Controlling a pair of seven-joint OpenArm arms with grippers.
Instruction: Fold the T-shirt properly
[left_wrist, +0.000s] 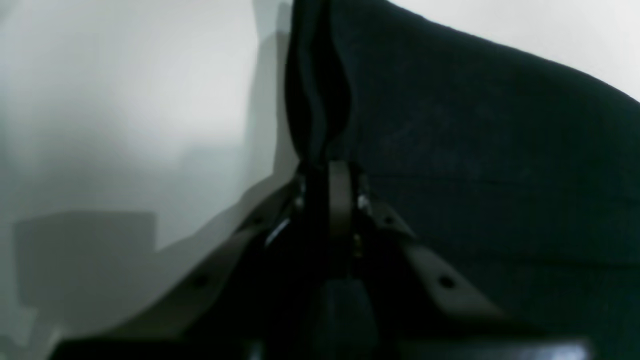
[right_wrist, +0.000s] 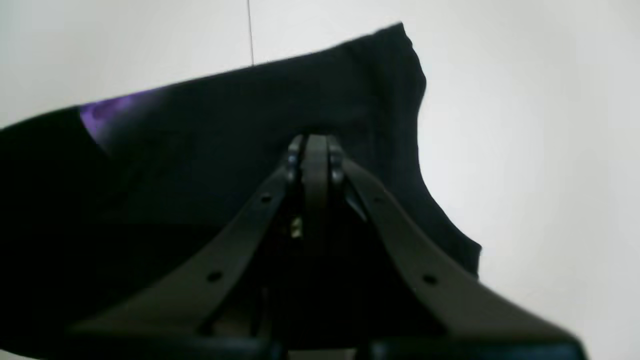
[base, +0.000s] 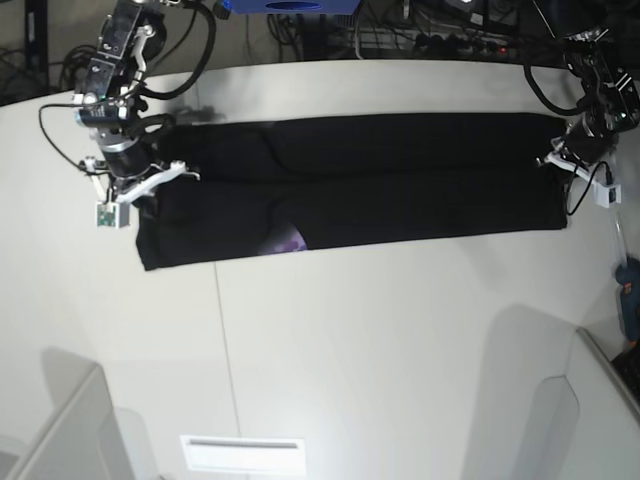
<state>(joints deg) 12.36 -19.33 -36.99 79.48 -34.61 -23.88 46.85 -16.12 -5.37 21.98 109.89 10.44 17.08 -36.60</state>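
The black T-shirt (base: 400, 180) lies as a long band across the far half of the table, with a small purple patch of print (base: 288, 240) showing at its near edge. My left gripper (base: 550, 160) is at the band's right end. In the left wrist view it (left_wrist: 327, 165) is shut on a pinched fold of the black cloth (left_wrist: 475, 150). My right gripper (base: 176, 172) is at the left end. In the right wrist view its closed fingers (right_wrist: 315, 142) sit on the T-shirt (right_wrist: 225, 125) near a corner, beside a purple streak (right_wrist: 105, 112).
The white table (base: 350, 340) has a seam (base: 225, 340) running toward the front. Grey panels stand at the near left (base: 60, 430) and near right (base: 590, 400). A blue box (base: 290, 5) and cables lie behind the table; a blue-handled tool (base: 628, 300) is at the right edge.
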